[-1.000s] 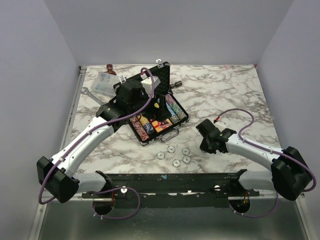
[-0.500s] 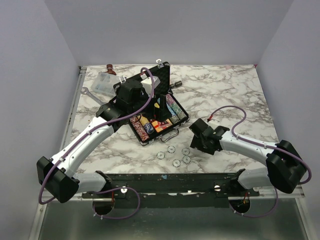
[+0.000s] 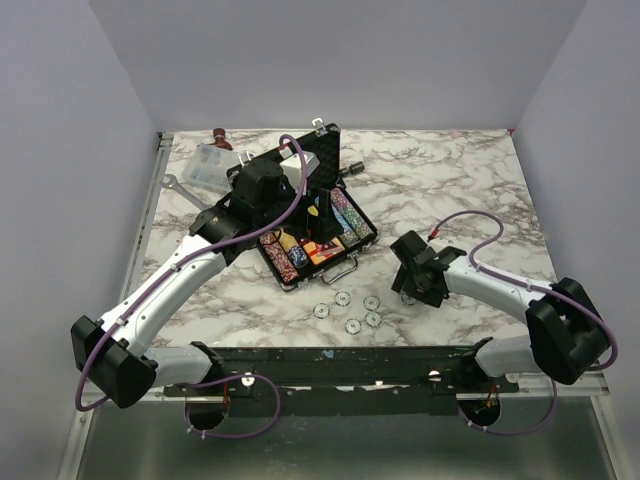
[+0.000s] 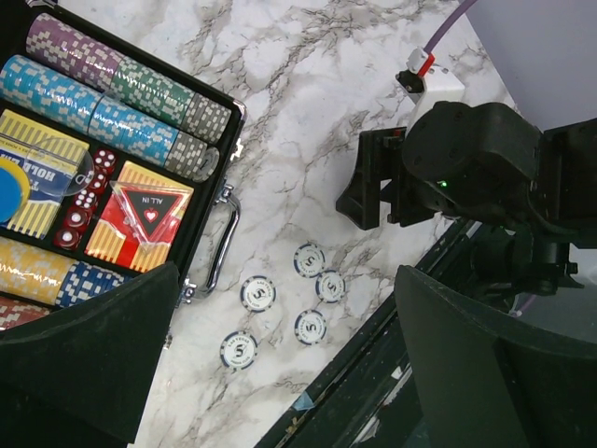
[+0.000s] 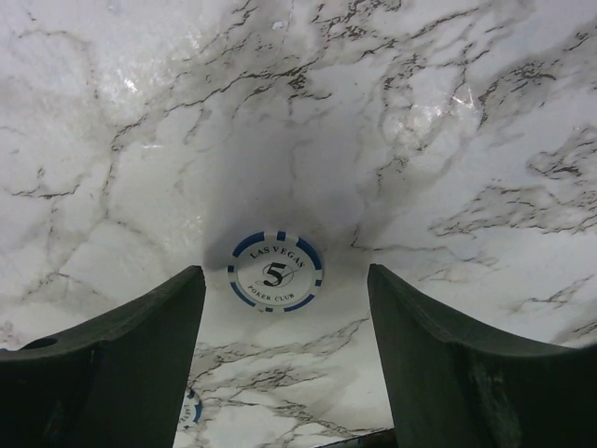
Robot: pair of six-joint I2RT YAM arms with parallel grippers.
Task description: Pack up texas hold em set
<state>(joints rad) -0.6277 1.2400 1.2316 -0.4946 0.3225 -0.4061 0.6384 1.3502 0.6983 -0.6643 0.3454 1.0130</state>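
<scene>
Marbled worktop (image 3: 450, 190), pale walls on three sides.

1. Right gripper (image 5: 283, 308): fingers apart, empty, poised over one loose pale chip (image 5: 275, 272). The chip lies flat on the marble, centred between them and untouched. I judge a straight descent best, closing on the rim only once fully down, since a thin disc on stone may skate or flip.
2. Other loose chips (image 3: 350, 312): clustered just beside it, near the worktop's near edge. I would keep my fingers off them.
3. Briefcase (image 3: 318, 165): open, mid-worktop towards the far left corner. It holds chip rows (image 4: 121, 93) and card boxes (image 4: 140, 219), and its handle (image 4: 227, 238) faces the loose chips.
4. Left gripper (image 4: 287, 280): fingers wide apart, empty, hanging over the briefcase, so clear of my drop path.
5. Clear plastic box (image 3: 205, 165) and silver wrench (image 3: 185, 192): far left corner, well apart.
</scene>
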